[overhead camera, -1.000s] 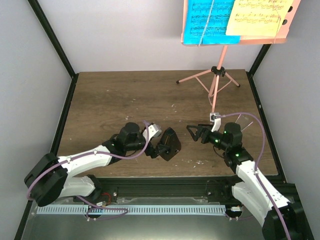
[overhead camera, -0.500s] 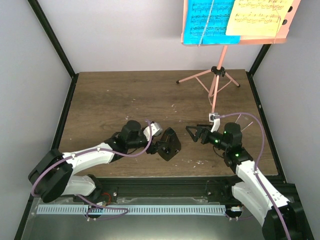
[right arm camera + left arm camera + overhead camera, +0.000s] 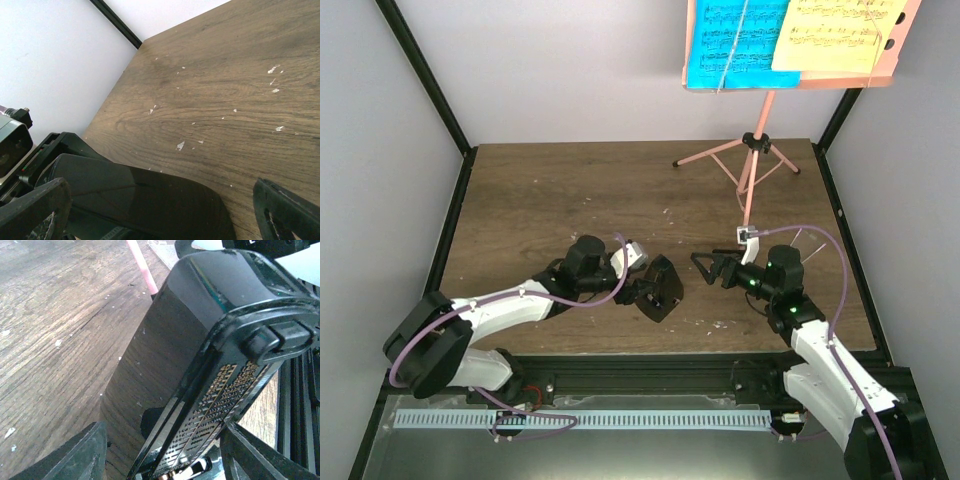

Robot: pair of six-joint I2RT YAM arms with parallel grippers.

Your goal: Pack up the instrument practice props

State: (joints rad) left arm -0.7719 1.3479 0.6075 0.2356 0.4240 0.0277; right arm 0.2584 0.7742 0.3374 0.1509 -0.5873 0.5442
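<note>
The small black metronome (image 3: 662, 287) stands upright on the wooden table (image 3: 570, 190), near the front. My left gripper (image 3: 648, 293) reaches it from the left and is closing on it; in the left wrist view the fingers (image 3: 92, 452) are on either side of the glossy metronome (image 3: 220, 315), with the left gripper (image 3: 165, 455) around its base. My right gripper (image 3: 705, 266) stands open just right of it, with the metronome (image 3: 150, 200) standing ahead of the right gripper (image 3: 160, 215). The pink music stand (image 3: 755, 150) stands at the back right, holding a cyan page (image 3: 735, 40) and a pale-yellow page (image 3: 840, 35).
Black frame posts (image 3: 430, 90) and grey walls close in the table on the left, right and back. A metal rail (image 3: 620, 380) runs along the near edge. One pink stand leg (image 3: 140, 265) reaches towards the metronome.
My left gripper's jaws have narrowed onto the metronome and the left arm has edged to the right. The metronome shifted slightly. The right arm has stayed still.
</note>
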